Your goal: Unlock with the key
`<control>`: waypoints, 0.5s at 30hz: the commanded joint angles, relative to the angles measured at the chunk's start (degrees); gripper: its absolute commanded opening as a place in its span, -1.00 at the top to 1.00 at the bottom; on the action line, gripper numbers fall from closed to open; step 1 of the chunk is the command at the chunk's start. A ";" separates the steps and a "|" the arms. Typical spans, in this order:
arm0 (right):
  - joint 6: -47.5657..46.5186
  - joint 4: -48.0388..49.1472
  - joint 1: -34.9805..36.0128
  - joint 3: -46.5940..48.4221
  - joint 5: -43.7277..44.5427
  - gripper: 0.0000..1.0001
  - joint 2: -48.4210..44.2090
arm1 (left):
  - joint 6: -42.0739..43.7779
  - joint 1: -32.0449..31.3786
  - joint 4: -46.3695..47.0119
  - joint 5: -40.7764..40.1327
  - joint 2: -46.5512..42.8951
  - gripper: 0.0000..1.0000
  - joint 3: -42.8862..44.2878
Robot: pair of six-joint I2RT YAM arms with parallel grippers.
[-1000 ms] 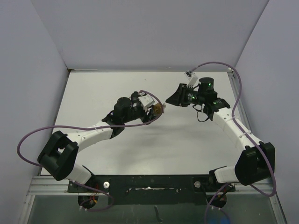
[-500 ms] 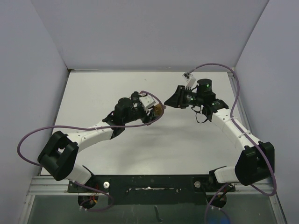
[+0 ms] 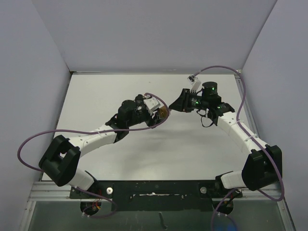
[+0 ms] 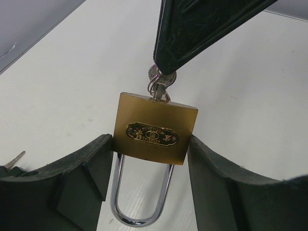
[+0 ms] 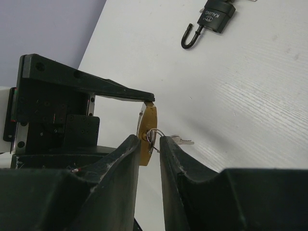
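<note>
A brass padlock (image 4: 154, 127) with a steel shackle (image 4: 139, 202) is held above the table, clamped by its sides in my left gripper (image 4: 150, 154). The shackle sits in the body with both legs. A key (image 4: 161, 79) on a wire ring is in the lock's bottom end. My right gripper (image 5: 150, 140) meets it head-on, its narrow jaws still slightly open around the key's head, with the padlock (image 5: 147, 127) edge-on behind. From above, the left gripper (image 3: 160, 115) and the right gripper (image 3: 174, 107) meet at the padlock (image 3: 164, 112) mid-table.
A black padlock (image 5: 211, 21) lies on the white table (image 3: 96, 91) beyond the grippers. A second silver key (image 5: 183, 140) hangs from the brass lock's key ring, also in the left wrist view. Grey walls enclose the table.
The right wrist has shifted slightly left, pressing closer to the lock. The left arm and padlock have barely moved.
</note>
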 commanded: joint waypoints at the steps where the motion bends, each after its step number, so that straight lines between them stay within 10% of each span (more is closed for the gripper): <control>1: 0.22 3.14 0.59 0.05 -1.09 0.51 -0.04 | 0.30 -0.31 7.15 0.11 -0.44 1.00 4.10; 15: 0.39 3.23 0.87 -0.04 -1.09 0.86 0.14 | 0.38 -0.24 7.65 0.17 -0.54 1.00 4.09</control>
